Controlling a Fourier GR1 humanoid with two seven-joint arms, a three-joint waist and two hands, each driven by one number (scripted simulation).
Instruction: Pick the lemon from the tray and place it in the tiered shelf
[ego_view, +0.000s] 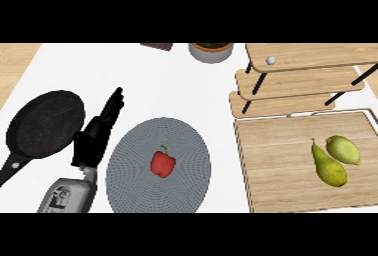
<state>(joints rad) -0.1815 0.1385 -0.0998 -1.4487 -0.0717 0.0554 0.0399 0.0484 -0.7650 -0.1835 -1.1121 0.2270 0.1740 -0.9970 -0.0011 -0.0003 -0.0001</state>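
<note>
White worktop (170, 85), wooden tray (280, 150) on it. Grey plate (140, 175) left of the tray, tiered shelf (310, 55) just behind the tray, black pan (46, 124) far left of it. My left hand (94, 137) is well left of the tray, fingers straight, holding nothing. Pear (328, 167) and lemon (343, 149) lie touching in the tray. Red pepper (163, 163) sits on the plate.

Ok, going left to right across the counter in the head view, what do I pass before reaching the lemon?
In order: black frying pan → left hand, open and resting → grey plate with the red pepper on it → wooden tray → pear → lemon, right beside the pear.
</note>
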